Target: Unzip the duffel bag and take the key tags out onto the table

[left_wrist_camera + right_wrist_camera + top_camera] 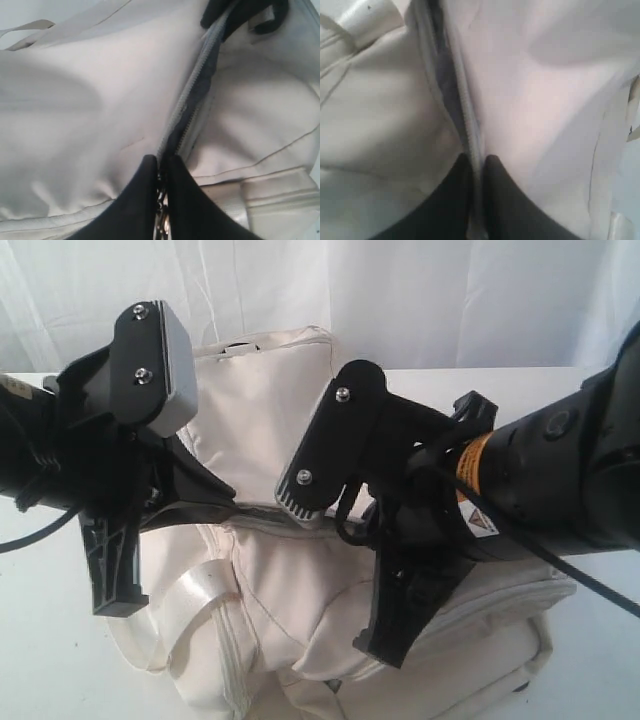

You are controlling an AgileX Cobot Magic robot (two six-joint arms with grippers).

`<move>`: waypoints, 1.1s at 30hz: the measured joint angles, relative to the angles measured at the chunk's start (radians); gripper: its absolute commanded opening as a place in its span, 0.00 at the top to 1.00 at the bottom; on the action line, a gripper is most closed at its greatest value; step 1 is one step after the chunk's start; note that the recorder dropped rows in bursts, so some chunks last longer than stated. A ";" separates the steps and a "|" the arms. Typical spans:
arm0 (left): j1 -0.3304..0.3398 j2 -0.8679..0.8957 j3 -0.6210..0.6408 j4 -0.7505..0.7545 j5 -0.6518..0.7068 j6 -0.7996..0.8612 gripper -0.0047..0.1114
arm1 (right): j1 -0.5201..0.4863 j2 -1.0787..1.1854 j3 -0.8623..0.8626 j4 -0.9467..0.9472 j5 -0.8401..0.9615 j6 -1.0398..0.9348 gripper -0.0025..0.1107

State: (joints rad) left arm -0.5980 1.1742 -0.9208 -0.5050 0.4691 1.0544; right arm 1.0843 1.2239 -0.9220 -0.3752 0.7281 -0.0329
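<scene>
One left tool (160, 165) and one right tool (478, 161) pinch one duffel bag (90, 125) zipper (192, 100).

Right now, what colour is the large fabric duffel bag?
Cream fabric duffel bag; exterior view shows best.

One duffel bag (270, 410), one table (40, 640), two pincers: left pincer (161, 161) and right pincer (478, 159).

1. Noted bright, diffuse light in exterior view; found white curtain backdrop (420, 290) and wide white tabletop (50, 640) near washed out.
2. Saw soft shadows in folds of large cream fabric duffel bag (270, 570), sheen on pale webbing strap (205, 590).
3. Logged wrist views as dimmer, greyer.
4. Rated left wrist view mildly blurred, grey zip line (192, 95) readable; right wrist view mildly out of focus.
</scene>
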 measured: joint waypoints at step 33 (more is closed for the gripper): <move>0.026 -0.055 -0.004 -0.023 0.067 0.080 0.96 | -0.021 0.135 0.013 0.448 -0.367 -0.500 0.58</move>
State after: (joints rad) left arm -0.5725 1.1196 -0.9244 -0.5283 0.5362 1.1341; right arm 1.0631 1.3591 -0.9087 0.0732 0.3607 -0.5331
